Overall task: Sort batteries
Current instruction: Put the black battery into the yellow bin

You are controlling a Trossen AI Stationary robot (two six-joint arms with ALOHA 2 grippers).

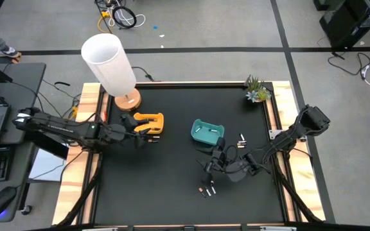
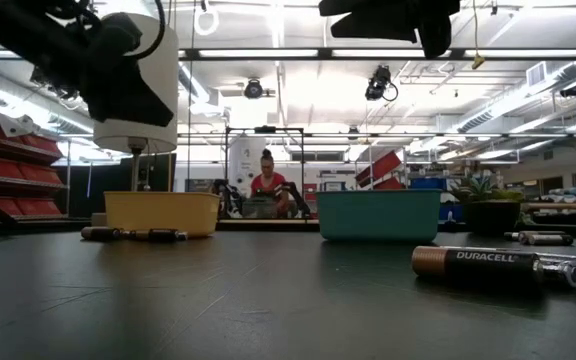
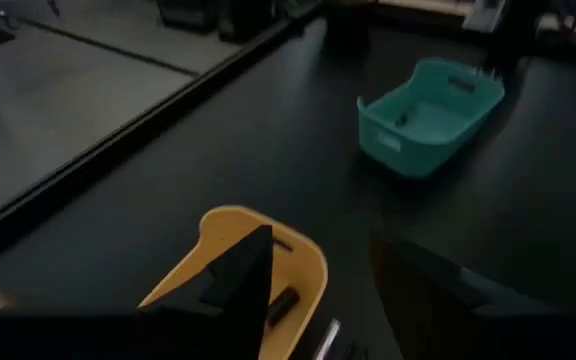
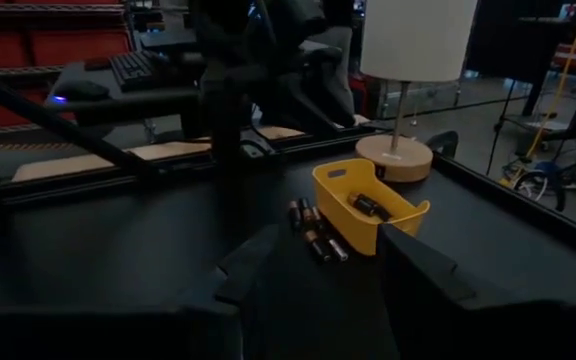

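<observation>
- Table: black top with pale wood side rails, both arms reaching in from the sides.
- Yellow tray: on the left half of the table, just in front of the lamp; in the right wrist view it holds at least one dark battery.
- Teal tray: near the table's middle, right of the yellow tray and well apart from it; a small dark item lies inside it in the left wrist view, too dim to name.
- Batteries beside the yellow tray: a few lie loose on the table, touching or just beside the tray's near wall.
- Batteries on the right half: three near the front, and a few more just right of the teal tray. The low view shows a dark one with a copper end and a pale silver one lying side by side.
- Left gripper: over the yellow tray's edge, fingers parted, nothing seen between them.
- Right gripper: above the table between the teal tray and the front batteries, fingers parted, nothing between them.
- Lamp: white shade on a round wooden base, back left of the table.
- Potted plant: back right corner.
- Person: seated far back in the room.
</observation>
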